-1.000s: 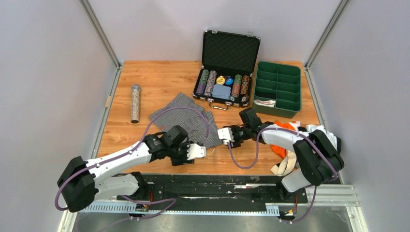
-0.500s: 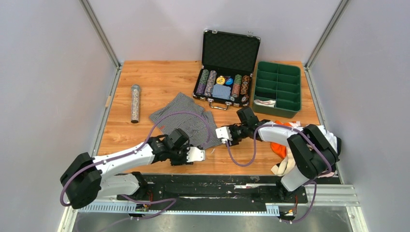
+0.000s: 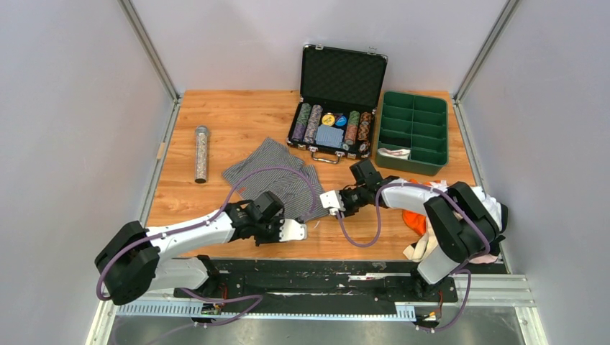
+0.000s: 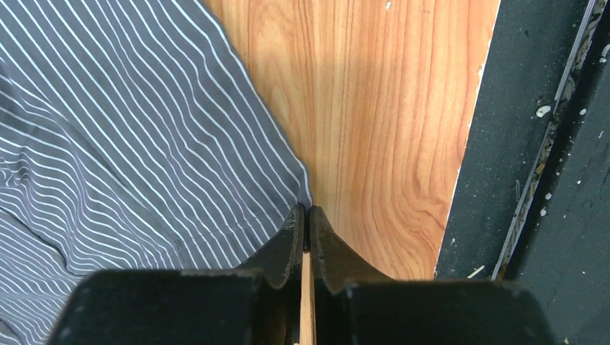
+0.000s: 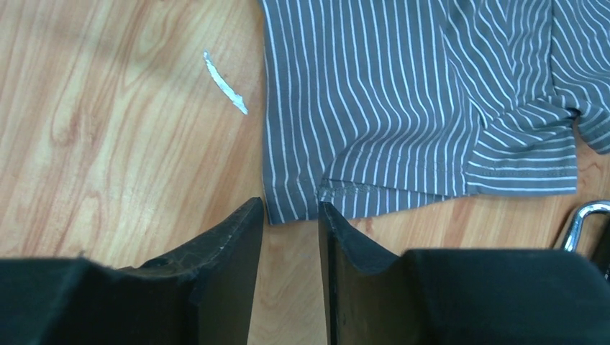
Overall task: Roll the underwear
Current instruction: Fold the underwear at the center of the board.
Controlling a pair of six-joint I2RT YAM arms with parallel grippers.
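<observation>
The grey-and-white pinstriped underwear [image 3: 277,176] lies spread flat on the wooden table. My left gripper [image 3: 293,230] is at its near edge; in the left wrist view the gripper [image 4: 305,210] is shut with the cloth's hem [image 4: 129,144] pinched at the tips. My right gripper [image 3: 329,201] is at the cloth's right corner; in the right wrist view the gripper [image 5: 290,208] is open a little, with that corner [image 5: 403,93] between its tips. A pile of orange and white underwear [image 3: 416,219] lies under the right arm.
An open case of poker chips [image 3: 334,122] stands behind the cloth, its metal handle [image 5: 586,219] close to my right gripper. A green compartment tray [image 3: 413,133] is at the back right. A glittery cylinder [image 3: 201,153] lies at the left. The table's black front strip [image 4: 532,180] is beside my left gripper.
My right gripper has moved slightly left at the striped cloth's corner. My left gripper has shifted slightly nearer. The cloth has not moved.
</observation>
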